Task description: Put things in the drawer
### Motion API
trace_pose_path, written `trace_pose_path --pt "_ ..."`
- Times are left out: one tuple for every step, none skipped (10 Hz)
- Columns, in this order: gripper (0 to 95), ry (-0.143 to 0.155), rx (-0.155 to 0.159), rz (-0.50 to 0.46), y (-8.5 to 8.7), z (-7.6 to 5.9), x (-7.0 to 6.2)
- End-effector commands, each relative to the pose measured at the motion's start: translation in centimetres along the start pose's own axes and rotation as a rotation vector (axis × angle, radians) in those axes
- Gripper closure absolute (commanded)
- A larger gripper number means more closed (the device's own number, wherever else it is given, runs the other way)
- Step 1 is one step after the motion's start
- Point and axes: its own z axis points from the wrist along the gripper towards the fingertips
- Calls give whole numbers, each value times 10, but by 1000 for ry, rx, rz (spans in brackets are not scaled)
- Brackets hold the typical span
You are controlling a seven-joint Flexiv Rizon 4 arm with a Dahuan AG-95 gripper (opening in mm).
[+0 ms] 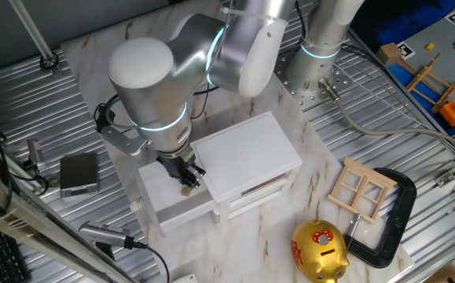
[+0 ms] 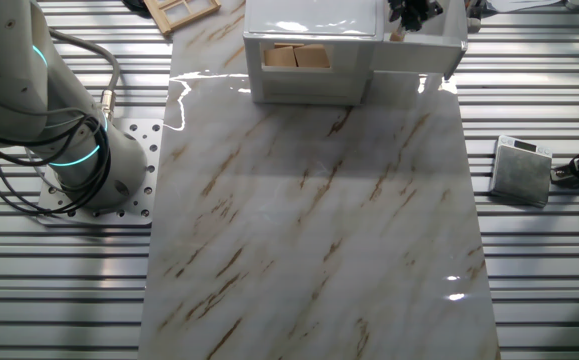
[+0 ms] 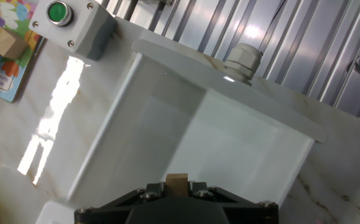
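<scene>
The hand (image 1: 188,179) grips 1 small wooden block (image 3: 176,182) above the 1 open drawer (image 1: 164,203).

Work surface: white marble-patterned tabletop with brown veins (image 2: 309,230), glossy, catching bright glare from overhead light. Around it, ribbed silver metal bench (image 1: 368,126). On bench: small grey metal box (image 2: 521,170) beside tabletop edge, black C-shaped clamp (image 1: 392,216), black cables. Near clamp: small wooden window frame (image 1: 361,189) lying flat, gold piggy bank with red markings (image 1: 319,251). Grey box with green round button (image 3: 71,22) at tabletop corner. No walls or windows visible.
</scene>
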Motion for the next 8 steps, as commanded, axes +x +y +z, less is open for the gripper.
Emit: trace_pose_path --pt "570 -1 -2 -7 1 0 -1" --pt "570 0 -1 -9 1 -1 -1" --pt "760 1 -1 -9 2 -3 -1" --pt "760 3 -2 -9 4 -8 -2" --pt "760 4 -1 -10 4 -11 -2" --pt "760 8 -2 -14 5 -20 -3" --pt "950 12 -4 -21 3 -29 -3" --pt "950 16 -8 -27 0 -37 -2"
